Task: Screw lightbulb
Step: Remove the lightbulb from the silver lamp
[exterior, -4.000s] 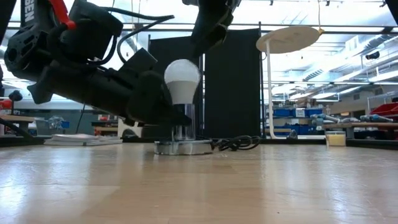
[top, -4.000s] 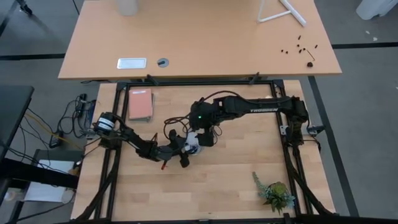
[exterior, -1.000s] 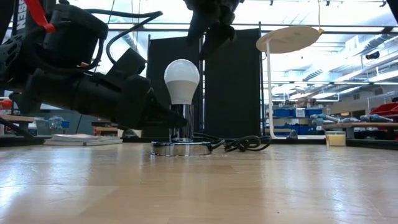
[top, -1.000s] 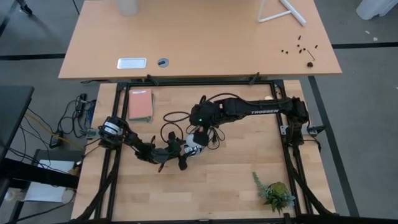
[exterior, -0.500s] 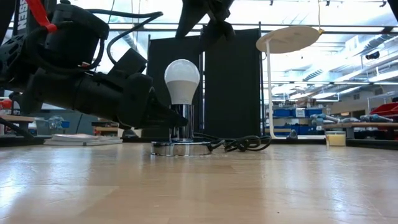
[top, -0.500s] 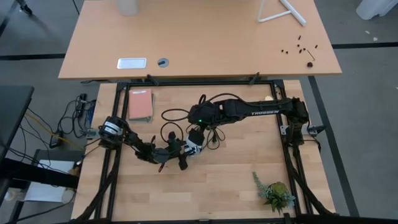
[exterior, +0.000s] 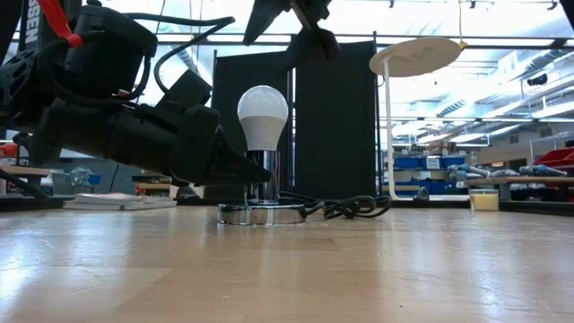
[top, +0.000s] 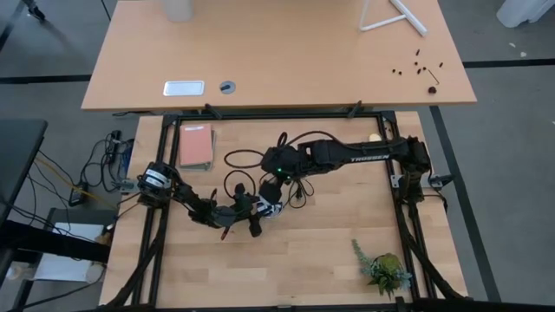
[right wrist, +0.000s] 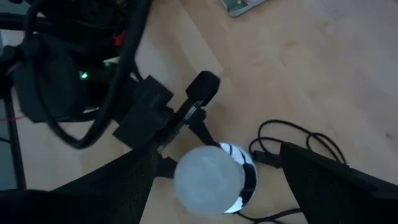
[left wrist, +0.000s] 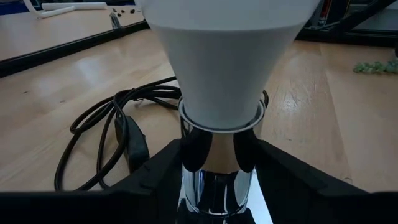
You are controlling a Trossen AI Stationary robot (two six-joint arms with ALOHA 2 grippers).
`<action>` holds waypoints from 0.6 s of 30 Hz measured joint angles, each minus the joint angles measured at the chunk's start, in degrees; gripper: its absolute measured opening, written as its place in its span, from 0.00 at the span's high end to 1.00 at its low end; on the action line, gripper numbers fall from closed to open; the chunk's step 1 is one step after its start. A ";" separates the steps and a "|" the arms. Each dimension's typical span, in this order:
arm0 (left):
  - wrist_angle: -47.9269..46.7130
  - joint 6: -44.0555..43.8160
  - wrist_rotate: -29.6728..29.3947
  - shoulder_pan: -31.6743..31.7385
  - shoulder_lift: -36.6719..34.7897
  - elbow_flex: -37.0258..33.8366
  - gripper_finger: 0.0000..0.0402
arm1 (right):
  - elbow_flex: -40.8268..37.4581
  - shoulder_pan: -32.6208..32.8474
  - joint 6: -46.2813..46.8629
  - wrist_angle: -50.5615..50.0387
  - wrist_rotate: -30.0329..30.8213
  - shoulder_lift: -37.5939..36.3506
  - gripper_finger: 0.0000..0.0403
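The white lightbulb point(exterior: 263, 115) stands upright with its screw end in a chrome socket point(exterior: 263, 178), which rises from a round base point(exterior: 263, 213) on the table. My left gripper point(left wrist: 217, 177) comes in low from the table's left and is shut on the socket just under the bulb point(left wrist: 227, 56). My right gripper point(right wrist: 227, 180) hangs open above the bulb point(right wrist: 208, 177), one finger on each side of it and clear of it. In the high view, the right gripper point(top: 276, 186) covers most of the bulb. My left gripper pinches the socket's chrome stem point(left wrist: 214, 155) between its two fingers, just below the bulb's neck. The fingers point(left wrist: 165, 171) come nearly level from the table's left and lie across the upright stem. The socket stands upright, its base on the table.
A black cord point(exterior: 345, 208) with an inline switch point(left wrist: 127, 140) coils on the table behind the base. A pink book point(top: 196, 145) lies at the far left and a small plant point(top: 381, 269) at the near right. A second desk point(top: 277, 52) stands beyond the far edge.
My right gripper has rolled about its own axis above the bulb, so in the low view its two fingers now show spread apart. The bulb, the socket and my left gripper have stayed in place.
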 joint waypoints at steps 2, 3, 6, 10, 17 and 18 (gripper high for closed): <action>0.00 0.00 0.00 0.00 0.00 0.00 0.53 | -0.02 0.45 0.19 0.00 0.03 0.00 0.14; 0.00 0.00 -0.01 0.00 0.00 0.00 0.53 | -0.02 0.63 0.30 0.00 0.07 0.00 0.14; 0.00 0.00 -0.02 0.00 0.00 0.00 0.53 | -0.01 1.00 1.48 0.00 0.07 0.00 0.14; -0.35 0.34 0.02 0.02 0.00 0.98 0.53 | -0.02 2.37 1.65 -0.02 0.12 0.00 0.14; -3.49 1.88 0.28 0.13 0.94 4.77 0.53 | -0.01 5.17 -2.68 -2.55 1.78 0.00 0.14; -3.54 1.99 0.26 0.24 1.57 5.29 0.53 | -0.01 5.32 -2.69 -3.72 2.11 0.00 0.14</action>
